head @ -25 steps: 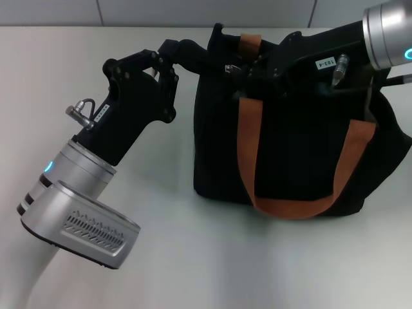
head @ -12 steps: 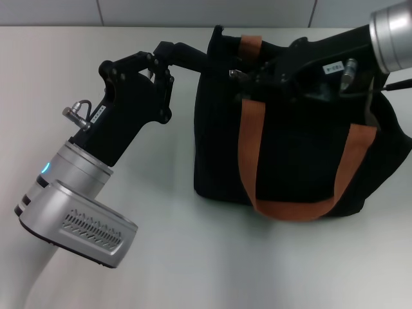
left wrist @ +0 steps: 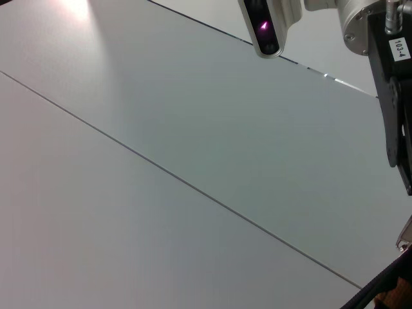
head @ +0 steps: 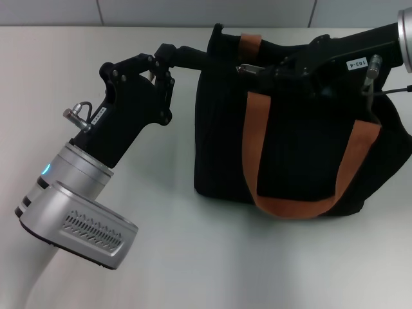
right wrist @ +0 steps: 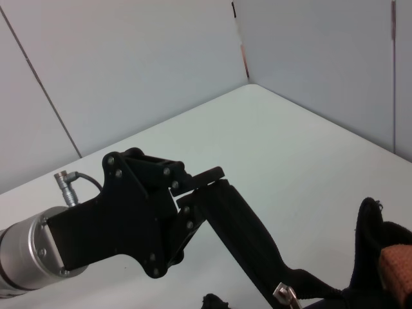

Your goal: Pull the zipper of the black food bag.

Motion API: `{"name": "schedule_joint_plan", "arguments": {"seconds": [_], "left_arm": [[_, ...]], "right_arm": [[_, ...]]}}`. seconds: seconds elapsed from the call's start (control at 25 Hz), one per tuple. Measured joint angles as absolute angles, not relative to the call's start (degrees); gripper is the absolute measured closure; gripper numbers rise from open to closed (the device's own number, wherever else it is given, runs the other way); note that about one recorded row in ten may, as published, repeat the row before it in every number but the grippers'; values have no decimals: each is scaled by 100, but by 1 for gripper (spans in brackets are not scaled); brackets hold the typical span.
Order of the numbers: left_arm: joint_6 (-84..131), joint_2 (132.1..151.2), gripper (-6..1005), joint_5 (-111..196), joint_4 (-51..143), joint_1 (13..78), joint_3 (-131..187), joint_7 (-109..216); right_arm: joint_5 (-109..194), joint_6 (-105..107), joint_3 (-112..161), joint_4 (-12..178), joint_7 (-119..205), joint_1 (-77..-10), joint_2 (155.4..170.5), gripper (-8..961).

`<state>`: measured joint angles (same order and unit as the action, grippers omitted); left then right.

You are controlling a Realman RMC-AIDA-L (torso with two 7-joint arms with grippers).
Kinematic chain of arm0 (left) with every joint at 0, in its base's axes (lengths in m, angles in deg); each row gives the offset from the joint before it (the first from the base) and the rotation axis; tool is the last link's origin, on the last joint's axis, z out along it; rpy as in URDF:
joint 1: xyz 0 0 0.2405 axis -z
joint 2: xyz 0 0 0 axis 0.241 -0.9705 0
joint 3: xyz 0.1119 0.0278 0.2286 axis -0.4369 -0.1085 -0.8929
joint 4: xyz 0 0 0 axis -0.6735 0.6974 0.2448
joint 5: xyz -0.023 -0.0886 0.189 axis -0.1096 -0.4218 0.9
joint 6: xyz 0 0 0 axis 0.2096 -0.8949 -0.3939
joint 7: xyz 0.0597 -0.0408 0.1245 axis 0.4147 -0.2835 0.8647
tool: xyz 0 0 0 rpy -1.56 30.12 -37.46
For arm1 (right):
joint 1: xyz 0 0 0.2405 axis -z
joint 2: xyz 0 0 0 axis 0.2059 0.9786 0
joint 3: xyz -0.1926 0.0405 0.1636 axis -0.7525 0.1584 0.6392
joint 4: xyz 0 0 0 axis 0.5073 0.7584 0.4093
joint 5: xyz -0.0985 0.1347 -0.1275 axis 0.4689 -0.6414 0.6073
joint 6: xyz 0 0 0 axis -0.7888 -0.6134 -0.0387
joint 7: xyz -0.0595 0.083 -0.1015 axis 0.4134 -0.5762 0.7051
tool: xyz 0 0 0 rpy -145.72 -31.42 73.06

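On the white tabletop [head: 161, 257] the black food bag [head: 290, 154] stands upright. Its top left corner is clamped by the left gripper [head: 205, 59], fingers closed on the fabric. The right gripper [head: 257, 69] is pinched together on the zipper [head: 243, 68] at the top edge. Pulling step judged underway; next, a steady draw along the zip line toward the right is needed, with the corner held taut.

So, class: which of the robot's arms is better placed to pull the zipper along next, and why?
Probably the right. The right gripper sits over the zipper on the black food bag's top edge, while the left gripper is clamped on the bag's end corner, bracing it.
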<state>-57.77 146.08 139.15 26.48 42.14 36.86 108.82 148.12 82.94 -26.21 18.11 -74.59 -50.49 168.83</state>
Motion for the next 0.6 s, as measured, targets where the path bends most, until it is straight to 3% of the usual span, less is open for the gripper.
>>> {"name": "schedule_joint_plan", "arguments": {"seconds": [0.6], "left_arm": [[-5830,14598,969,13898,2668,4195,3710,10907]], "right_arm": [[14717,8381,-2509,1654,-7395,-4991,16909,953]]}}
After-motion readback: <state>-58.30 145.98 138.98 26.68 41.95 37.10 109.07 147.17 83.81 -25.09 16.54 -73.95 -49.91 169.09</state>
